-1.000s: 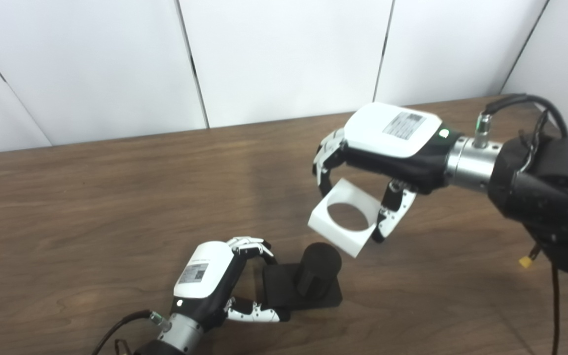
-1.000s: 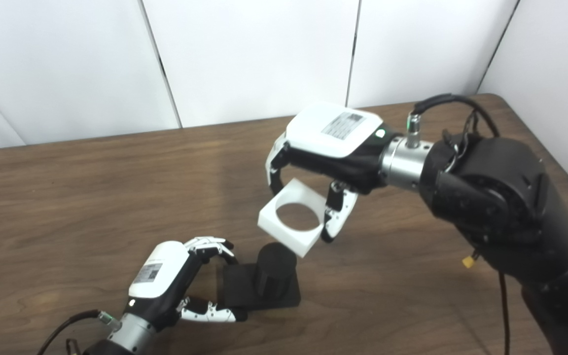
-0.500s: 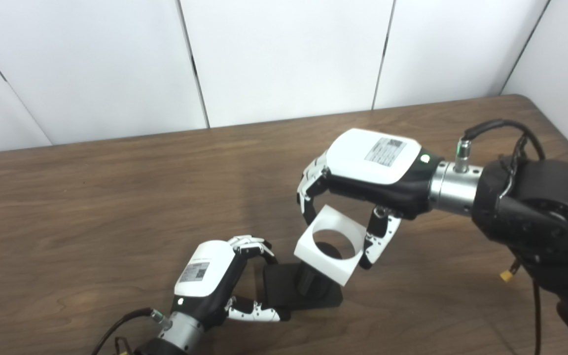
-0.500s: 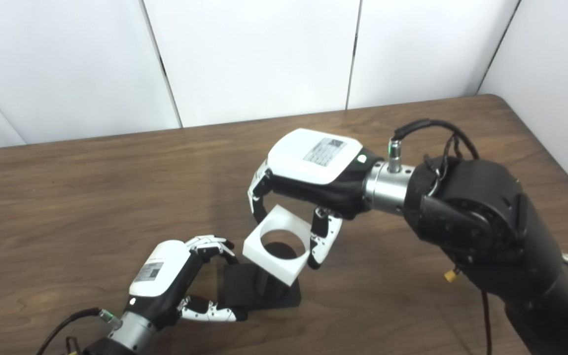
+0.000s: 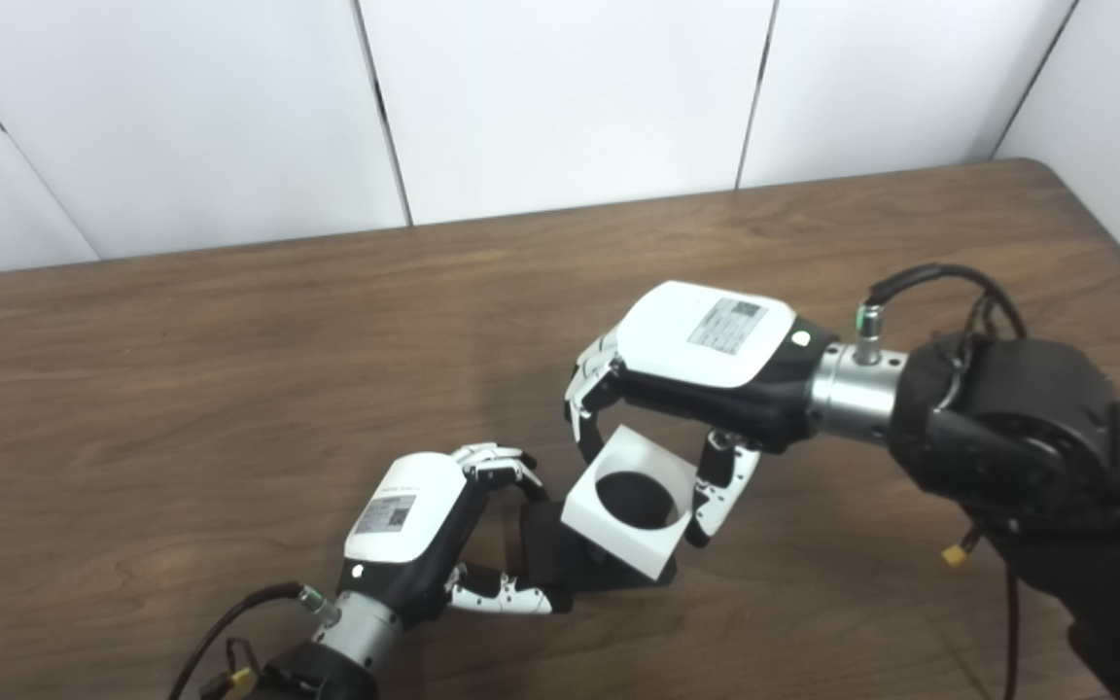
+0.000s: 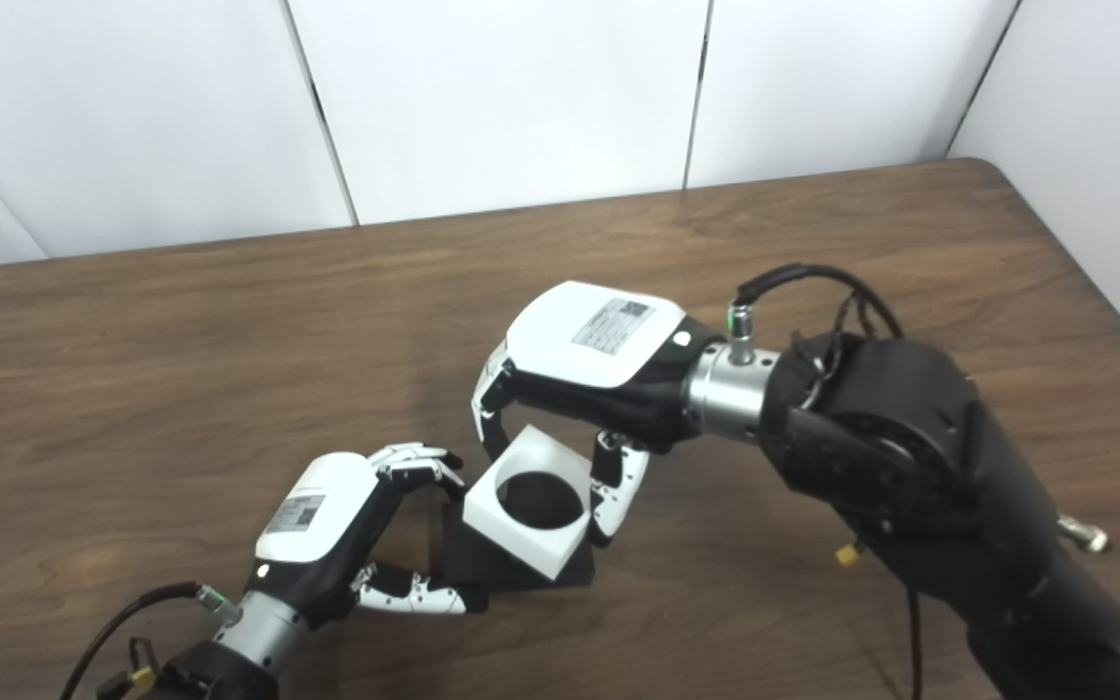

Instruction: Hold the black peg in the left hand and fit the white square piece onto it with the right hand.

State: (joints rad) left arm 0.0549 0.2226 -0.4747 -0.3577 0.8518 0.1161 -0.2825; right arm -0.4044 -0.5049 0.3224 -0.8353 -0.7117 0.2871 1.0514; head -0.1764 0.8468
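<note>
right hand (image 5: 691,365) pinches white square piece (image 5: 626,508) level; black peg (image 5: 630,494) between left hand (image 5: 419,530) fingers; lower straight.

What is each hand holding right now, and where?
Right hand grips the white square piece by opposite side edges; left hand clamps the black peg's base.

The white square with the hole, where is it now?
The white square piece is in the right hand, low in the middle of both views, over the black peg that the left hand steadies.

The square piece (image 5: 628,506) is sitting over the peg (image 5: 630,493), near the bench's (image 5: 229,389) front edge, between both robot hands.
</note>
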